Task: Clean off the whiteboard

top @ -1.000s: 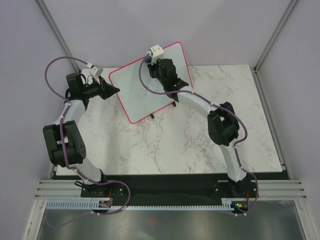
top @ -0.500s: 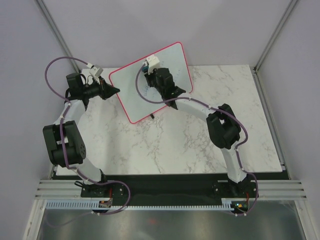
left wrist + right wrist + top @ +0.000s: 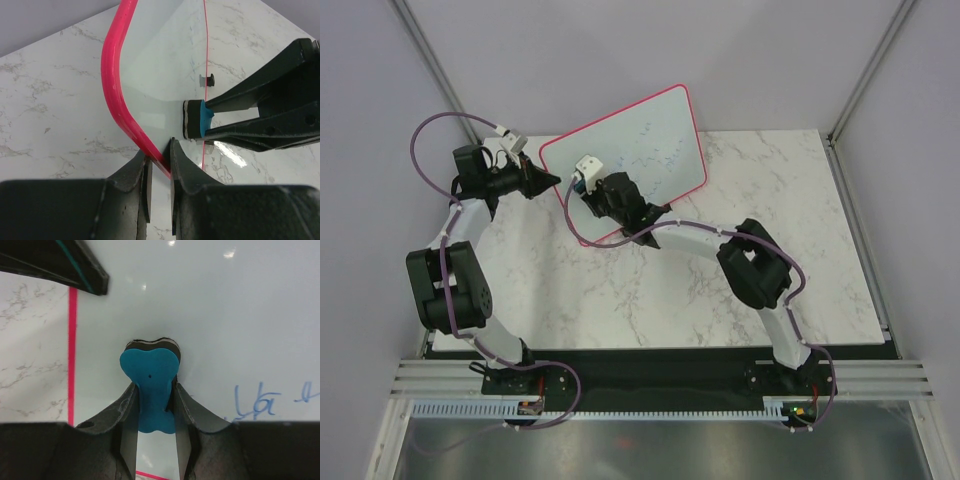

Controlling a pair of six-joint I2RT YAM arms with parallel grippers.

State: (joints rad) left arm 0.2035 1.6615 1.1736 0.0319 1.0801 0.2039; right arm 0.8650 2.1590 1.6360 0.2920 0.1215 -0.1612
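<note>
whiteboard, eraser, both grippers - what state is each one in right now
whiteboard: standing propped up, not fully erased, blue writing left on its face
eraser: held, felt side against the whiteboard's face
left gripper: shut on the whiteboard's pink-red frame at its left edge
right gripper: shut on the eraser

The large rectangular white board, with rounded corners and a thin pink-red frame, stands propped and skewed at the upper centre of the top view on the marble bench. Blue handwriting marks its face.
</note>
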